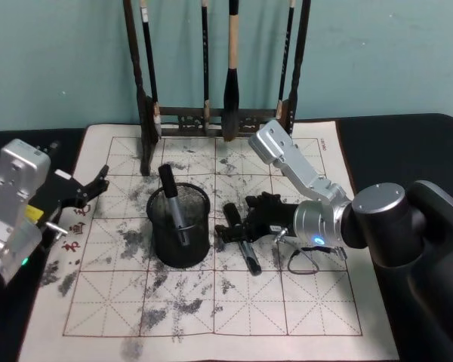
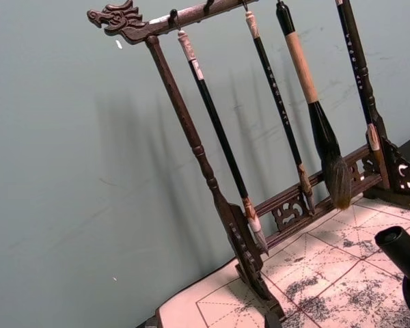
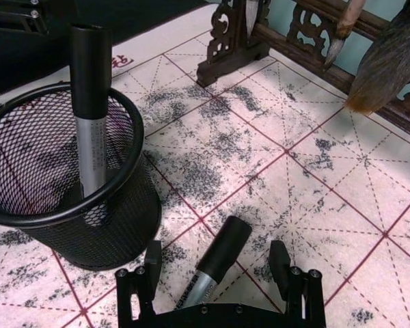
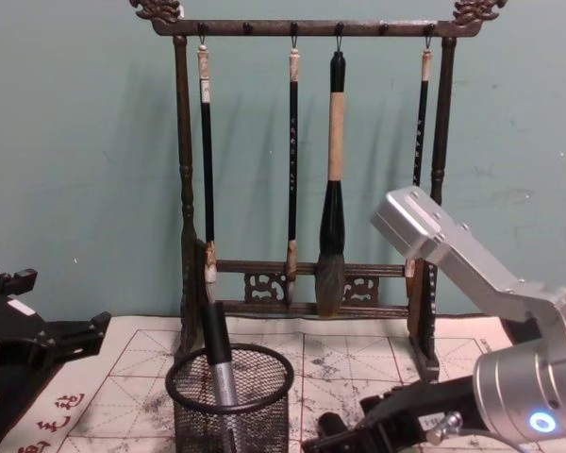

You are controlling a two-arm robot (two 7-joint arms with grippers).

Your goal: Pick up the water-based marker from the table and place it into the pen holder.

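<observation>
A water-based marker (image 3: 223, 247) with a black cap and grey barrel lies flat on the gridded paper mat, just right of the pen holder (image 3: 116, 225). My right gripper (image 3: 215, 258) is low over the mat and open, one finger on each side of the marker (image 1: 247, 253) without touching it. The pen holder (image 1: 180, 240) is a black mesh cup, and another marker (image 1: 171, 198) stands tilted inside it. My left gripper (image 1: 90, 190) hangs open at the mat's left edge, holding nothing. In the chest view the pen holder (image 4: 231, 408) sits low in the middle with my right gripper (image 4: 358, 436) beside it.
A tall dark wooden brush rack (image 1: 219, 121) hung with several brushes stands at the back of the mat, close behind the holder. The ink-stained paper mat (image 1: 211, 317) has free room toward the front. A thin wire loop (image 1: 302, 264) lies under my right wrist.
</observation>
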